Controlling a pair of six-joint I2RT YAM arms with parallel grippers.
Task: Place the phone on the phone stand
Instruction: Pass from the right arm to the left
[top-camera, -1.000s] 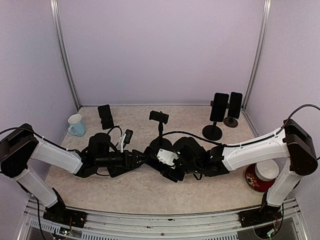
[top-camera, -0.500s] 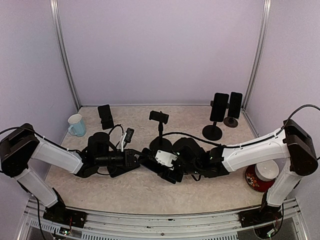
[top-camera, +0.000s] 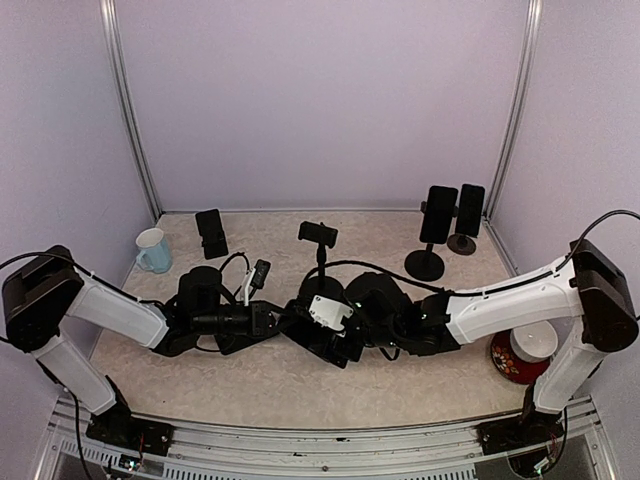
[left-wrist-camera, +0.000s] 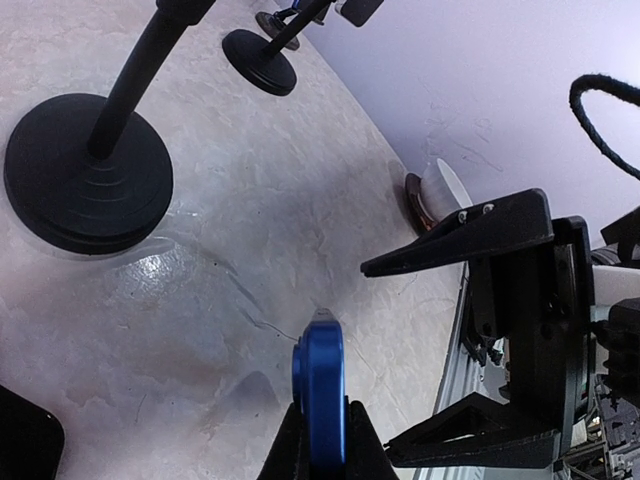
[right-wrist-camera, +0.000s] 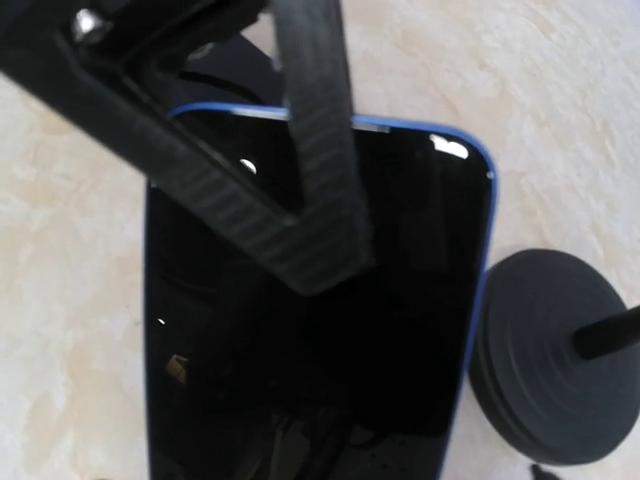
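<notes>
At the centre of the top view, the left gripper (top-camera: 277, 322) is clamping its jaws together on the blue phone (left-wrist-camera: 318, 395), low over the table. The right gripper (left-wrist-camera: 385, 365) is holding its jaws wide apart beside it. This is looking like a handover; next the phone is needing a lift, upright, to the phone stand (top-camera: 318, 236) behind.

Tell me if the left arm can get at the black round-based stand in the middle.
Probably yes. The black round-based stand sits close ahead of the left arm, with only bare tabletop between. Its jaws hold the blue-edged phone.
</notes>
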